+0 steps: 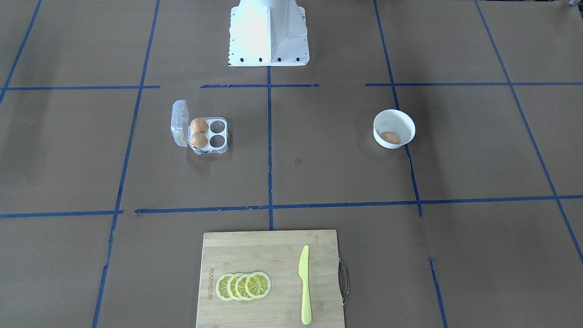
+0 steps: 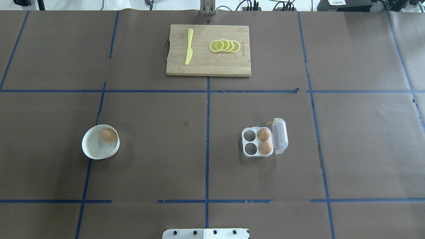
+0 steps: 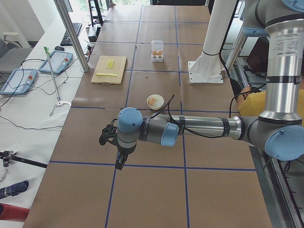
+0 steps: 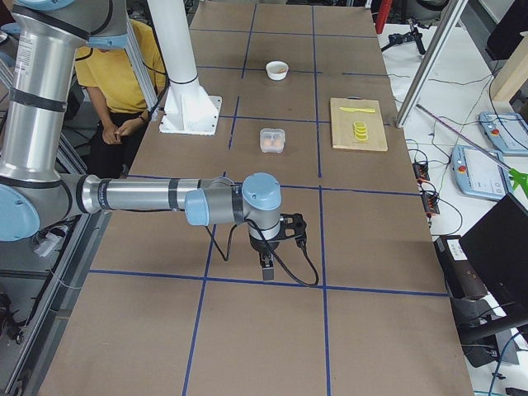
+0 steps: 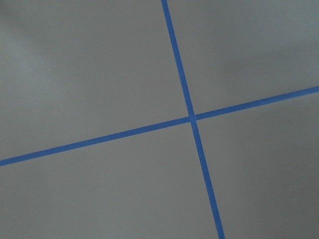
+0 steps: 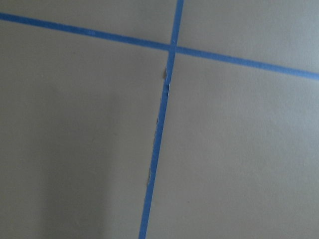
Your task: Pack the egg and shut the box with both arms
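Observation:
The clear egg box (image 2: 258, 143) stands right of centre in the overhead view, its lid (image 2: 280, 136) hinged open to the right. Two orange-brown eggs (image 2: 263, 134) fill the two cups beside the lid; the other two cups are empty. A third egg (image 2: 108, 135) lies in the white bowl (image 2: 96, 151) on the left. Both arms hang far from these, seen only in the side views: the left gripper (image 3: 120, 161) and the right gripper (image 4: 266, 266) point down over bare table. I cannot tell whether they are open or shut. The wrist views show only blue tape lines.
A wooden cutting board (image 2: 208, 66) at the far side holds a yellow knife (image 2: 189, 46) and lemon slices (image 2: 224, 46). The white base block (image 1: 268, 34) stands at the robot's edge. A person in yellow (image 4: 124, 74) sits beside the base.

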Controlling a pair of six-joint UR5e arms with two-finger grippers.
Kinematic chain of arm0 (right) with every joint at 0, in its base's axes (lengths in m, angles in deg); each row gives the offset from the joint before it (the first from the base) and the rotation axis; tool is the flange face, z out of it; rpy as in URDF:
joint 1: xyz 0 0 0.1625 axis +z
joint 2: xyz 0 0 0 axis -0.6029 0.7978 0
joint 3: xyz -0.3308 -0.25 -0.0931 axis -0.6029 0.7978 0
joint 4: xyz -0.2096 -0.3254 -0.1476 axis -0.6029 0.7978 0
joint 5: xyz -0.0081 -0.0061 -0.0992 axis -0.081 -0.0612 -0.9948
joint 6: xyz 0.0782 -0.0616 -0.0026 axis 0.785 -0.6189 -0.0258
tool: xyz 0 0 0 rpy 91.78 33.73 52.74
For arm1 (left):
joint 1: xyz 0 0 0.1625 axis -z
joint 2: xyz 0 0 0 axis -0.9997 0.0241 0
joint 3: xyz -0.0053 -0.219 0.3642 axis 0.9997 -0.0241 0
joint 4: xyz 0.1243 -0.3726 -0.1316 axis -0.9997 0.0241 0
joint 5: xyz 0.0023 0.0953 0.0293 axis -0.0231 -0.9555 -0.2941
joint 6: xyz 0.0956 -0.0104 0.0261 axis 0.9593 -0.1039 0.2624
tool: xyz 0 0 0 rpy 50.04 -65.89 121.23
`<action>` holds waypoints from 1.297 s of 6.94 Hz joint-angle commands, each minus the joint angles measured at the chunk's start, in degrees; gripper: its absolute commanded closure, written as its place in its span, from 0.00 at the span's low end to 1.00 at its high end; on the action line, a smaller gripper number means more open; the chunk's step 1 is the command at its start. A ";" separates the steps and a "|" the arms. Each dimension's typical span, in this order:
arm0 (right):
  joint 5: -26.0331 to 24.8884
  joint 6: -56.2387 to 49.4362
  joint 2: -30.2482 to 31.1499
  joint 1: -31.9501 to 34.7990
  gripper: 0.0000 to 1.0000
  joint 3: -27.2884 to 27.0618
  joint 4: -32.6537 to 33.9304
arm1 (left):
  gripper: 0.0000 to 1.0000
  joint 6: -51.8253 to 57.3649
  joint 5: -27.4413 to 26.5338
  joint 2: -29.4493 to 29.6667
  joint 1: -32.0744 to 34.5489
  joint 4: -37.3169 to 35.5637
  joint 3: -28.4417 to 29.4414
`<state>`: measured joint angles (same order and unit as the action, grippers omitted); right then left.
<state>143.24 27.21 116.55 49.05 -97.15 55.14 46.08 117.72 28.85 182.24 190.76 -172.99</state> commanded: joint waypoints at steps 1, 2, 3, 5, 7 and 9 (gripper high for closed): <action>-0.01 0.11 -5.09 -0.09 0.00 3.40 -4.84 | 0.00 -0.08 -0.07 0.06 -0.02 15.13 0.61; 0.26 0.11 -5.98 -0.09 0.00 3.41 -5.20 | 0.00 0.01 -0.07 0.32 -0.02 23.65 1.84; 0.61 0.20 -5.73 -0.09 0.00 3.07 -5.20 | 0.00 0.01 0.20 1.02 -0.45 29.83 3.07; 2.97 -0.68 -5.99 -0.09 0.00 3.15 -5.20 | 0.00 -0.17 7.73 1.20 -1.68 34.88 3.08; 6.33 -0.51 -6.08 -0.09 0.00 2.89 -5.29 | 0.00 -1.48 9.68 1.38 -10.85 39.81 1.42; 6.24 -0.42 -5.99 -0.09 0.00 2.89 -5.37 | 0.00 -10.76 8.99 1.47 -21.50 40.17 -3.57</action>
<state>149.37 26.76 110.49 48.97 -94.21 49.80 40.15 126.89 30.27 166.76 230.56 -173.71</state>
